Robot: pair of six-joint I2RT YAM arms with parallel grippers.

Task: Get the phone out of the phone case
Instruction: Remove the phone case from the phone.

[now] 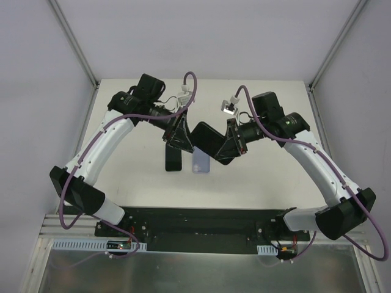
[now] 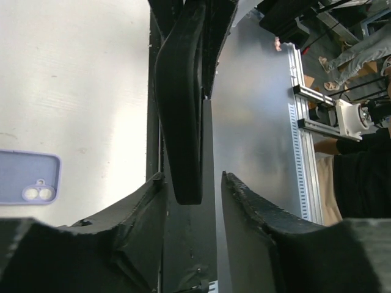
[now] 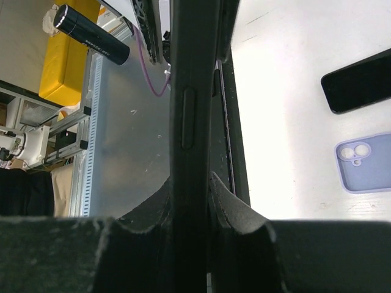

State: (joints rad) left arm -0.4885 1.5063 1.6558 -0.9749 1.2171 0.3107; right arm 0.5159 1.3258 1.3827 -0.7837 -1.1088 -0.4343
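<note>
The right claw [image 1: 225, 145] pinches the black phone case [image 1: 206, 137] clear of the tabletop [image 1: 263, 180], likely bracing it for the left claw [image 2: 189, 180], half-open around its nine o'clock end

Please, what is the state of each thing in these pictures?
Black case: held in the air, edge gripped by the right claw.
Right claw: shut on the black case.
Left claw: open around the case's end.
Black phone: lying flat on the table, untouched.
Lilac case: lying flat, open side up, untouched.
</note>
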